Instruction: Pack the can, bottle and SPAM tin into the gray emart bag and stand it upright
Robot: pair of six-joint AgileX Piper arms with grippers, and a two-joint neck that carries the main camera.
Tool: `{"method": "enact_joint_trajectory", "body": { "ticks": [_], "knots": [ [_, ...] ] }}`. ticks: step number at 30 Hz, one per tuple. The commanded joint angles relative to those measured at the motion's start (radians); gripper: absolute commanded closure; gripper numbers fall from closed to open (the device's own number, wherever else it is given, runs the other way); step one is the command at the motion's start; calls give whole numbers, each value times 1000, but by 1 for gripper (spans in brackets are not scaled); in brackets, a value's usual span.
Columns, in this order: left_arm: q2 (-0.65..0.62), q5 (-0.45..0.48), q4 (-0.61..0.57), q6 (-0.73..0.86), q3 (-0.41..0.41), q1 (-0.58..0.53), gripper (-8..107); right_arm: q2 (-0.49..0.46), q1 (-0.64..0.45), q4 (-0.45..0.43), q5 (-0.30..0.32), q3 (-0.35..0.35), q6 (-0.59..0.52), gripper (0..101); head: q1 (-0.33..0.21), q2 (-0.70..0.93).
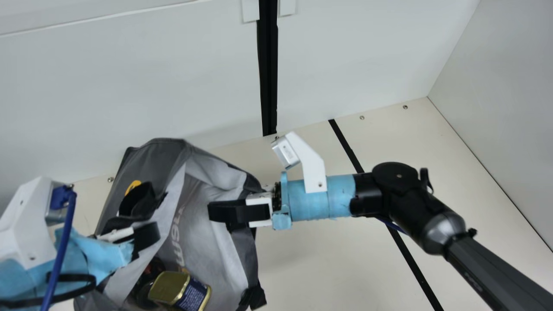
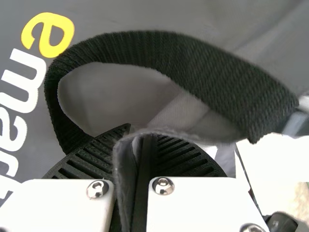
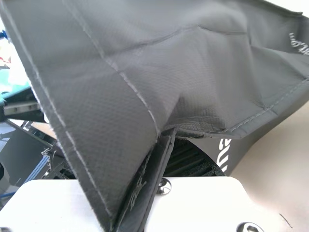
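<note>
Black ribbed left hand (image 2: 138,137) and matching right hand (image 3: 169,140) grasp opposite rims of the open gray fabric emart bag (image 1: 153,162); the blue-and-gold rectangular metal SPAM tin (image 1: 170,287) lies inside, near. Uneven pulling could tip the bag, spilling the tin.

The matt gray cloth bag (image 1: 203,194) holds a shiny gold-and-blue metal tin (image 1: 169,287), low in the main view.

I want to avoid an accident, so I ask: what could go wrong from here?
The left tool and right tool pinch only edges of the bag, so it might slip out. The handle loop near the left tool could snag. If the bag tips, the tin inside may shift.
</note>
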Motion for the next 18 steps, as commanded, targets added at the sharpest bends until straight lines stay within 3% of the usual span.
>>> {"method": "enact_joint_trajectory", "body": {
  "ticks": [1,9,18],
  "knots": [
    [-13,34,7,1,-8,1,107,-45,-16,-5,-4,6,21,101,-23,-1],
    [-79,134,11,14,-41,15,107,-185,-72,-18,-4,21,110,101,-23,-1],
    [-135,205,0,25,-62,17,107,-322,-116,-61,-4,-15,238,101,-23,-1]
  ]
}}
